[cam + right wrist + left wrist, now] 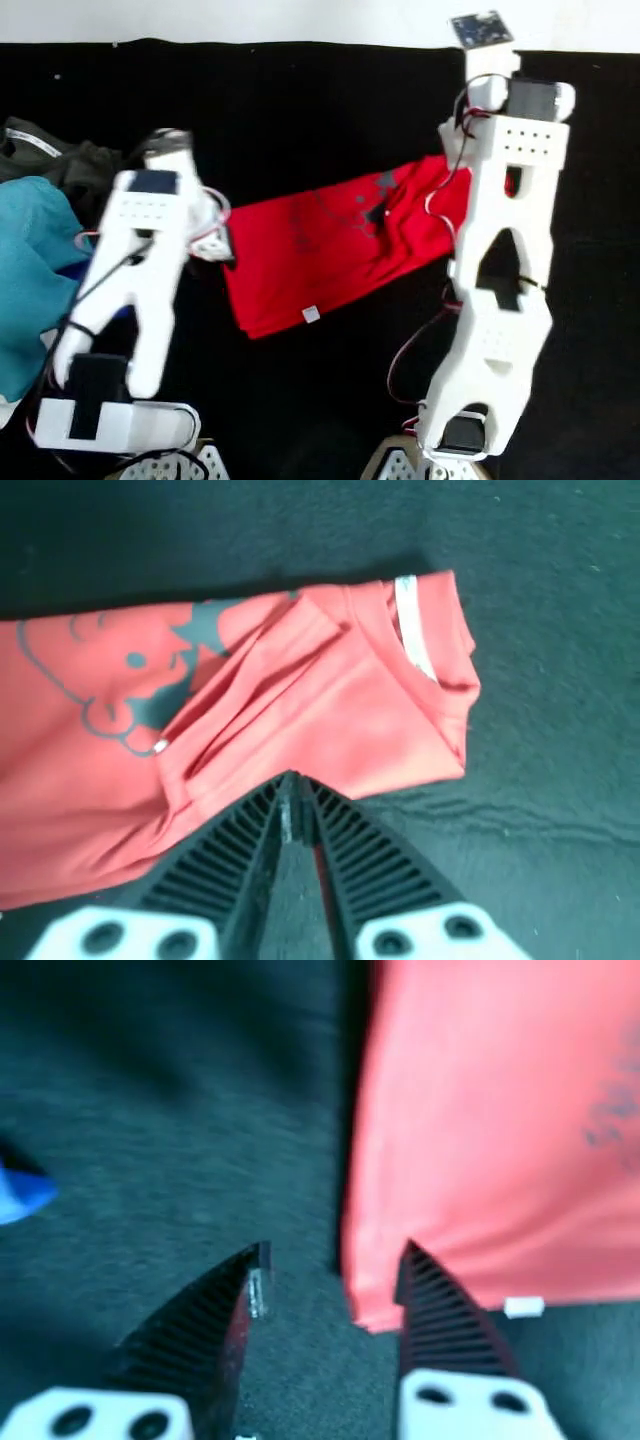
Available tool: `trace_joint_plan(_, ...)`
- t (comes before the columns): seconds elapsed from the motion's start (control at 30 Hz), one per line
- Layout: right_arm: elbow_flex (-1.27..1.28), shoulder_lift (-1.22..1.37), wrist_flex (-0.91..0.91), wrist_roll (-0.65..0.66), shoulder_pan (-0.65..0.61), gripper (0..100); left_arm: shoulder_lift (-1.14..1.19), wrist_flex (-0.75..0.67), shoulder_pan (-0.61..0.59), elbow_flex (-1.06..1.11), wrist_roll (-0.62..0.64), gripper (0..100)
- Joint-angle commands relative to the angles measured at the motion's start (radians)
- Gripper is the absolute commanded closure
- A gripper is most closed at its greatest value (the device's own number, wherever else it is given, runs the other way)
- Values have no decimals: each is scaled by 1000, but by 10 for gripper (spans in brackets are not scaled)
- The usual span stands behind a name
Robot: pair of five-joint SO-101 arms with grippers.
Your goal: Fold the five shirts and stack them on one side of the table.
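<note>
Bright even light — white arms [140, 215] glare, red shirt [300, 260] throws thin shadows on black cloth [300, 100].

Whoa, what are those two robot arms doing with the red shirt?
They're folding laundry. A red shirt lies partly folded in the middle of the black table. The left arm has its jaws open at the shirt's hem corner. The right arm has its jaws shut by the collar end. A teal shirt and a dark shirt sit heaped at the table's side.

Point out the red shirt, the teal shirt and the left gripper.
red shirt [320, 250], high view, middle of the cloth.
teal shirt [30, 280], high view, middle of the heap.
left gripper [335, 1252], left wrist view, midway between its fingertips.
</note>
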Motion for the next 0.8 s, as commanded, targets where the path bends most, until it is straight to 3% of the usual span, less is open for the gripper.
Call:
trace_joint_plan(0.0, 189, -280, 12, -9, -10, 992, 62, -21, 10, -31, -14, 771)
trace_joint_plan(0.33, 788, -730, 4, -8, 15, 992, 197, -55, 53, -51, 31, 771)
trace_joint_plan(0.6, 1089, -961, -113, -8, 15, 992, 363, -48, 59, -186, 121, 769)
trace_joint_plan(0.77, 1231, -1063, -157, -8, 15, 992, 501, -6, 124, -294, 123, 769)
